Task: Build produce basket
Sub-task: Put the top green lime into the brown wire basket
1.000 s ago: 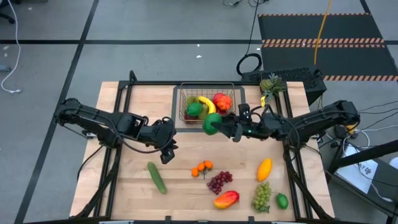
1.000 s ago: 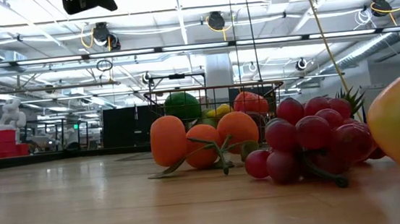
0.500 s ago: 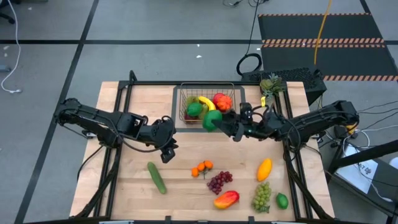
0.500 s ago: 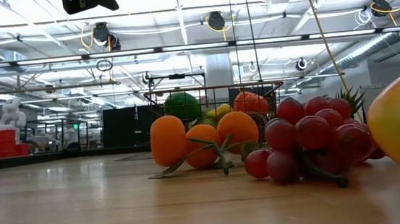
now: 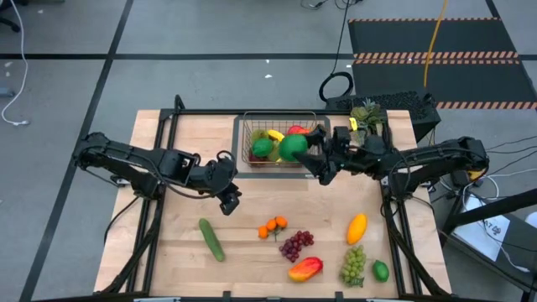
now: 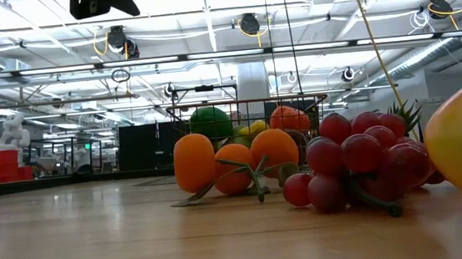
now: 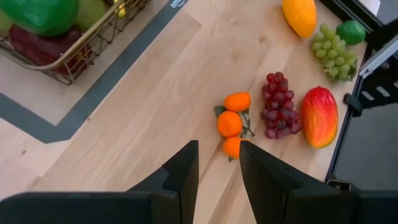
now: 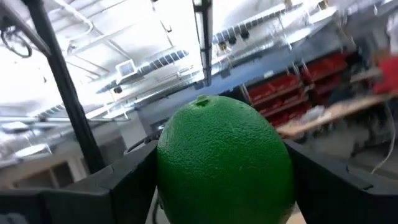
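Note:
The wire-mesh basket (image 5: 247, 126) stands at the table's far middle and holds a green fruit (image 5: 263, 147), a banana (image 5: 275, 136) and a red-orange fruit (image 5: 298, 130). My right gripper (image 5: 295, 151) reaches in from the table's right and is shut on a round green lime (image 5: 293, 148) above the basket's near right part. My left gripper (image 5: 228, 200) hovers open near the table's middle, left of the basket; its fingers (image 7: 186, 171) point down at the oranges (image 7: 231, 123). A cucumber (image 5: 211, 238), purple grapes (image 5: 294, 245), a mango (image 5: 304, 268) and green grapes (image 5: 353, 264) lie on the near part of the table. My right gripper holds the lime by its round sides (image 8: 168, 168), pinched between the two fingers (image 8: 127, 183), one on either side. The fingers come about level from the table's right. The lime is lifted clear, above the basket.
A spiky pineapple piece (image 5: 363, 113) sits at the far right corner. A yellow-orange fruit (image 5: 357, 227) and a small lime (image 5: 381, 270) lie near the right edge. A dark border (image 5: 237, 168) lies around the basket. Bare wood shows on the table's left and between the arms.
My right gripper has carried the lime toward the far edge, from just in front of the basket to above its near right part, and has tipped up. It has stayed shut on the lime.

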Robot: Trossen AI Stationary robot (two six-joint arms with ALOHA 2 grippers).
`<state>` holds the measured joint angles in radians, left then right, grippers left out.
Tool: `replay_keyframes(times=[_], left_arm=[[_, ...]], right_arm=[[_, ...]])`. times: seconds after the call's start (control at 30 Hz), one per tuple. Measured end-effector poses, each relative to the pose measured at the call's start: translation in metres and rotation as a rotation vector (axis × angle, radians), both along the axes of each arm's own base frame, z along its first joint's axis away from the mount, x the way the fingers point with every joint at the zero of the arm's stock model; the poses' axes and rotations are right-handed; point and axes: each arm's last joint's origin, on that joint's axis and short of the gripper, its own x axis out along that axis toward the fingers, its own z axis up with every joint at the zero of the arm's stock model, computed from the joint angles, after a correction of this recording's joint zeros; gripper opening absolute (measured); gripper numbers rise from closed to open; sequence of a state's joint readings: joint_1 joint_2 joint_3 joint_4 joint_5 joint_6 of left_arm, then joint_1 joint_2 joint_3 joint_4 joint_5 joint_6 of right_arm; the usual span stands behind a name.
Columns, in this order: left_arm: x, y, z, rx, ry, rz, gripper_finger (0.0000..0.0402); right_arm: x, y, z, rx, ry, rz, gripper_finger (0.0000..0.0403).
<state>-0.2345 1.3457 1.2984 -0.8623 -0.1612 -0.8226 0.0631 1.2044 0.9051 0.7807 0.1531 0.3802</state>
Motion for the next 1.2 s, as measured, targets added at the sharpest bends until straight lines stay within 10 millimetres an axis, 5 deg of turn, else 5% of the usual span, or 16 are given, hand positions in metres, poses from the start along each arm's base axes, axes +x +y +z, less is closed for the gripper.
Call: replay_keyframes(times=[0.37,0.77,1.2], left_arm=[[0.002,0.009,0.0,0.002,-0.004,0.03,0.0118],[0.011,0.012,0.008,0.03,-0.124,0.083,0.0118],[0.015,0.012,0.012,0.035,-0.192,0.115,0.0118]], right_arm=[[-0.036,-0.006,0.031,-0.505,-0.072,-0.276,0.0309],[-0.07,-0.007,0.051,-0.65,-0.122,-0.385,0.0309],[-0.075,-0.008,0.049,-0.668,-0.051,-0.421,0.0309]])
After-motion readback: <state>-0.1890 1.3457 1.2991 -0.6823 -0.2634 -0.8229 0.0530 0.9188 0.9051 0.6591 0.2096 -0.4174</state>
